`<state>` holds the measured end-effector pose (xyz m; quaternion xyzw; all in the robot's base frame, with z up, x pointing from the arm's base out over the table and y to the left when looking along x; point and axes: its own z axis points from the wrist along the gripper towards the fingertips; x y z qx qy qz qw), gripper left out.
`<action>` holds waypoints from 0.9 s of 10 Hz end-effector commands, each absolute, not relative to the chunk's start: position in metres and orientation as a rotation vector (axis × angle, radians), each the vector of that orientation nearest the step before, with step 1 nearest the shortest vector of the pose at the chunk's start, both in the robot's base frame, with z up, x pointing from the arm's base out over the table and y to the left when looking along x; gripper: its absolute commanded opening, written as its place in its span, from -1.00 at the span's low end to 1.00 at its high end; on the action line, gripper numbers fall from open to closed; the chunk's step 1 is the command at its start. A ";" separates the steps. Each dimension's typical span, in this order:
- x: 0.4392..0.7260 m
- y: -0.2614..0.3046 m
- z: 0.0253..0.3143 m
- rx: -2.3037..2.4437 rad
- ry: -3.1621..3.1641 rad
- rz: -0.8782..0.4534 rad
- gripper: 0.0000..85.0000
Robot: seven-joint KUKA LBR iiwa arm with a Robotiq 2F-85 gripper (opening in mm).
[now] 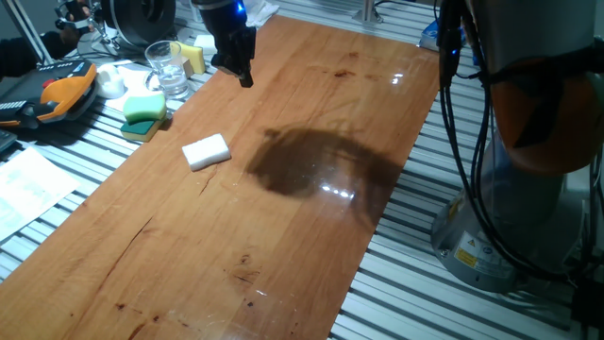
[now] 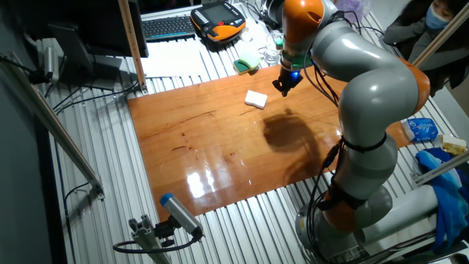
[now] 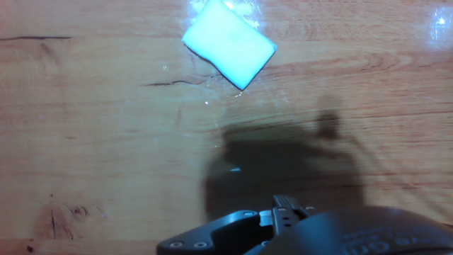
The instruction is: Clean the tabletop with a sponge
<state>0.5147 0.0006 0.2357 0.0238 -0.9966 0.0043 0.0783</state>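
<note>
Bench [image 1: 311, 189]: glossy reddish-brown board, a dark shadow at its middle.
Arm [image 2: 366, 95]: grey and orange, bent over the far edge.
Fingers [image 1: 243, 74]: raised, nothing held; gap shut.
Sponge [image 1: 206, 151]: white block lying free, apart from the fingers.
Advice: centre overhead, square to it, descend straight.

No text, brand or number is legible anywhere. A yellow warning label [image 1: 465, 253] marks the robot base [image 1: 491, 236], its print too small to read. Raised lettering on the gripper [image 3: 283, 212] housing is cut off and unreadable.
</note>
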 end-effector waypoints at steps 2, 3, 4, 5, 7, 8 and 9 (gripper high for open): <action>0.515 0.001 0.236 0.067 -3.032 -0.064 -1.00; 0.515 0.001 0.236 0.064 -3.039 -0.042 -1.00; 0.515 0.001 0.236 0.064 -3.057 0.012 -1.00; 0.515 0.001 0.236 0.060 -3.069 0.064 -1.00; 0.515 0.001 0.236 0.069 -3.081 0.015 -1.00; 0.515 0.001 0.236 0.055 -3.080 0.015 -1.00; 0.515 0.001 0.236 0.017 -3.104 0.019 -1.00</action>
